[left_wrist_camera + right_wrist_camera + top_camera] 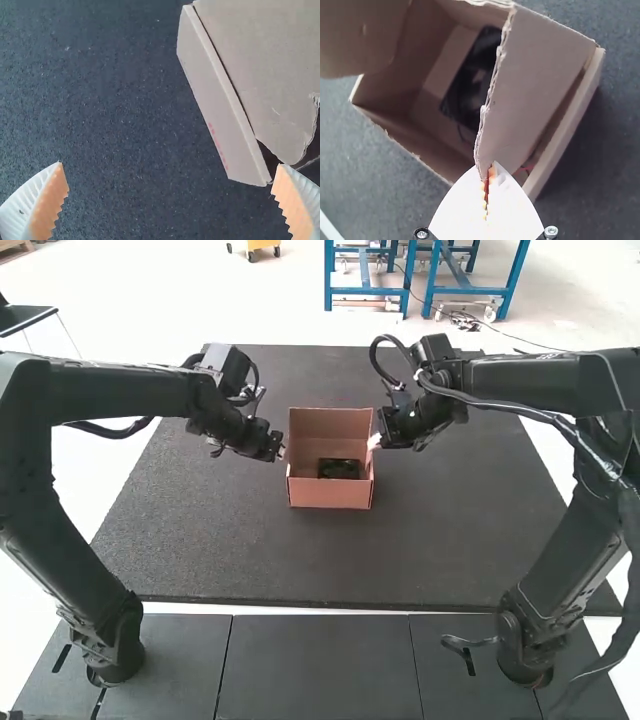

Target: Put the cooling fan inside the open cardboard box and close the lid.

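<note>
A brown cardboard box (pixel 330 490) stands open in the middle of the black mat, its lid flap upright at the back. The black cooling fan (pixel 339 467) lies inside it, and it is also seen as the dark fan (pixel 470 90) on the box floor. My right gripper (pixel 376 440) is at the box's right edge, shut on the torn right side flap (pixel 530 95), with the gripper (pixel 487 187) pinching the flap's edge. My left gripper (pixel 272 448) hovers open just left of the box; its orange-padded fingers (pixel 47 200) flank the box's outer wall (pixel 220 115).
The black rubber mat (pixel 200 520) covers the table under the box, with free room around it. Pale floor lies beyond the mat's left and right edges.
</note>
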